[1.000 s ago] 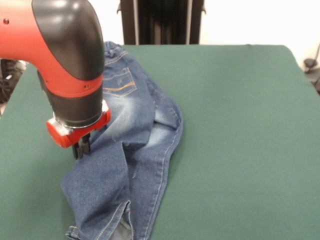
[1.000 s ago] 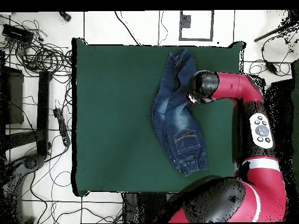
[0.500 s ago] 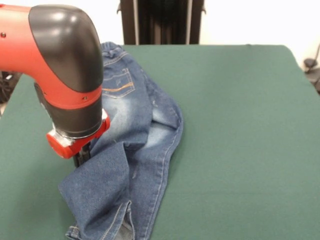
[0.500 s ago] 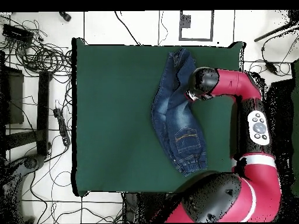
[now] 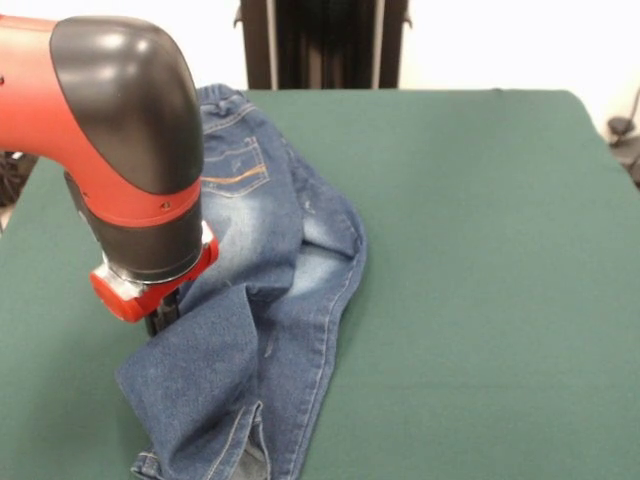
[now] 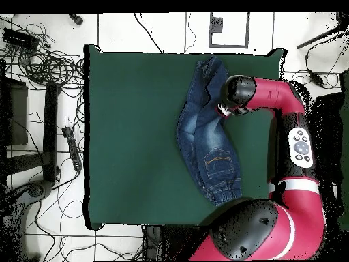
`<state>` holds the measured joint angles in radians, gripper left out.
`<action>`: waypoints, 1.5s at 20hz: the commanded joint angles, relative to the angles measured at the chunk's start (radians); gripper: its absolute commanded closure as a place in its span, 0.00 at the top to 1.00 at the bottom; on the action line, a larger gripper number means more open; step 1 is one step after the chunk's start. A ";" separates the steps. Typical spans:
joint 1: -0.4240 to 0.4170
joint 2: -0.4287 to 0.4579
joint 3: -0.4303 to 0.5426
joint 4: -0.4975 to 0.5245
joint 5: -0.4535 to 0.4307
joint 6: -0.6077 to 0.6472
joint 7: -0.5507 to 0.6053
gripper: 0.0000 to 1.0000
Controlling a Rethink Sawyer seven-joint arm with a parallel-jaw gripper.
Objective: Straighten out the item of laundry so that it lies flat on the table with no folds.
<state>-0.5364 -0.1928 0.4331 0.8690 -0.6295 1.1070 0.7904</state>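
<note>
The item of laundry [image 5: 285, 265], a small pair of blue jeans, lies on the left part of the green table [image 5: 480, 280], waistband far and legs toward the near edge. One leg is folded across the other, and an orange-stitched pocket faces up. My gripper [image 5: 161, 320] hangs under the red and black wrist at the jeans' left edge, its dark fingers shut on the side edge of the upper leg. From overhead the jeans [image 6: 203, 133] lie right of the table's [image 6: 136, 136] middle, and the wrist [image 6: 235, 94] partly hides the gripper.
The jeans' cuffs reach the table's near edge in the front view. A black stand [image 5: 320, 45] rises behind the far edge. Overhead, cables [image 6: 41, 65] and dark frames lie on the floor left of the table, and the arm [image 6: 293, 143] runs along its right side.
The wrist has shifted slightly left and toward the near edge, dragging the gripped leg's edge with it. That leg now spreads a little wider.
</note>
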 commanded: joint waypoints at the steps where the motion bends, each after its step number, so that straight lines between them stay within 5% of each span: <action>1: 0.051 0.006 0.116 -0.040 -0.006 0.025 -0.301 0.00; 7: 0.052 -0.001 0.099 -0.030 -0.010 0.015 -0.269 0.00; 8: 0.051 -0.003 0.096 -0.025 -0.008 0.009 -0.257 1.00; 23: 0.050 -0.021 0.067 0.015 0.007 0.009 -0.167 1.00; 30: 0.021 -0.095 0.015 0.201 0.011 -0.086 -0.043 1.00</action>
<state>-0.5382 -0.2118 0.4346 0.8709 -0.6297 1.1076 0.7904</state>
